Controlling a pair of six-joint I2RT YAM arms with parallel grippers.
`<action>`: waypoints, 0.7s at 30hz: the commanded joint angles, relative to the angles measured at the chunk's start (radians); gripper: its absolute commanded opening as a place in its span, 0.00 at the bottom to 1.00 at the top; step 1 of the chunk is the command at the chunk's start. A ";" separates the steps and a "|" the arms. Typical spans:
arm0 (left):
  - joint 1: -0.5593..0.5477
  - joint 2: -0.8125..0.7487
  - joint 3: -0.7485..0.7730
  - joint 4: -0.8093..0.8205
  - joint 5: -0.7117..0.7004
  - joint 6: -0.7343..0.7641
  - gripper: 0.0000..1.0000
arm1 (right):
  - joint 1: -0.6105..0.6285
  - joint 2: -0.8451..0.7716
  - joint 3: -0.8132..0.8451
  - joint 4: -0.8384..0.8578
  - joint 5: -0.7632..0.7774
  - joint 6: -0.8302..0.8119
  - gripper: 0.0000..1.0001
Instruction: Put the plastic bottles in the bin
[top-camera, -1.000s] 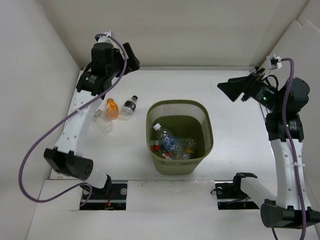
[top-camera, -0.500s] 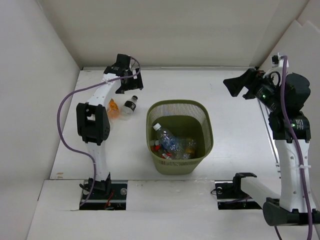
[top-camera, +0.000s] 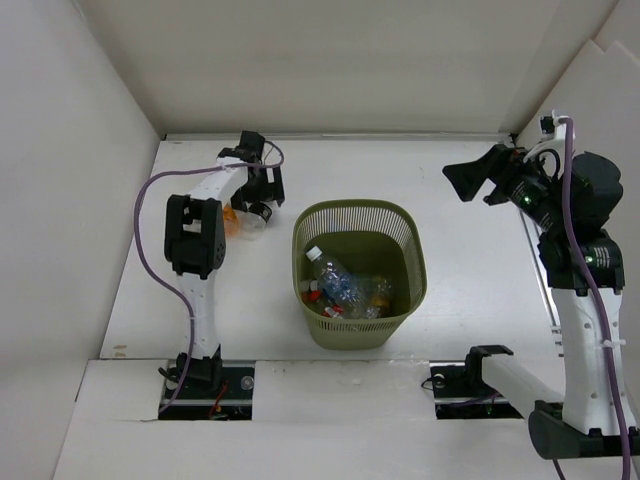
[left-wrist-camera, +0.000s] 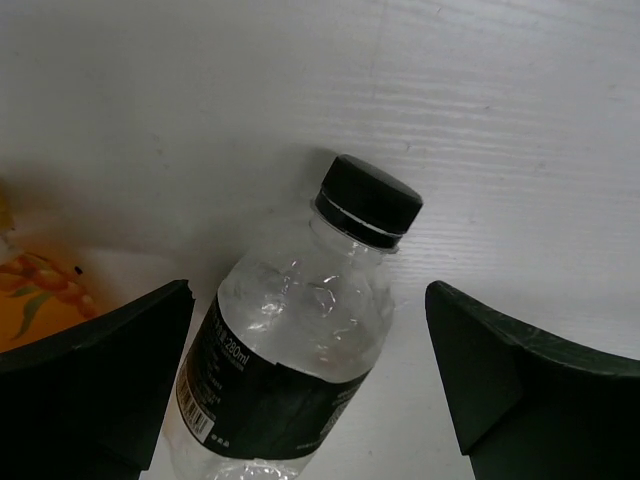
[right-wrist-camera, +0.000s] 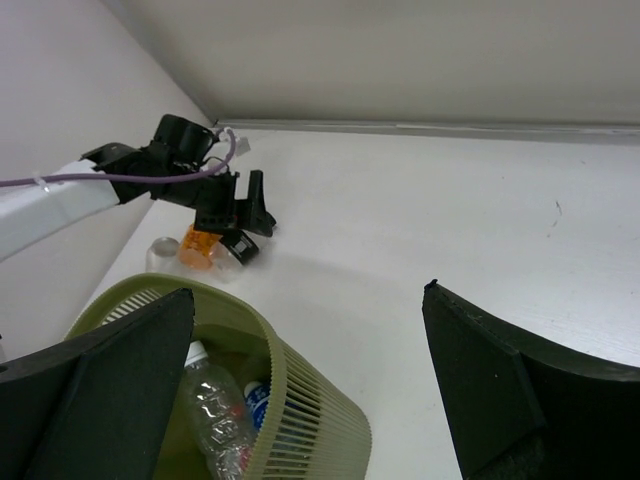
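A clear plastic bottle with a black label and black cap lies on the white table left of the bin. My left gripper is open and low over it, one finger on each side and neither touching it. From above, the left gripper covers only the cap end of that bottle. An orange-labelled bottle lies just left of it. The olive-green mesh bin holds several bottles. My right gripper hangs open and empty high at the right, away from the bin.
A small clear jar-like bottle sits beside the orange one, near the left wall. The walls close in the table on the left, back and right. The left arm's purple cable loops near the bottles.
My left arm has folded and its gripper has come down from high at the back left onto the black-labelled bottle. The right arm has barely shifted.
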 joint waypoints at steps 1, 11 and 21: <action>0.004 -0.003 -0.037 0.019 -0.010 -0.002 0.98 | 0.011 -0.016 0.030 0.014 -0.002 -0.013 0.99; 0.004 0.029 -0.052 0.016 -0.042 -0.031 0.22 | 0.020 -0.016 0.058 0.005 -0.002 -0.004 0.99; 0.004 -0.084 0.335 0.005 0.097 -0.079 0.00 | 0.020 0.177 0.279 0.065 -0.142 -0.004 0.99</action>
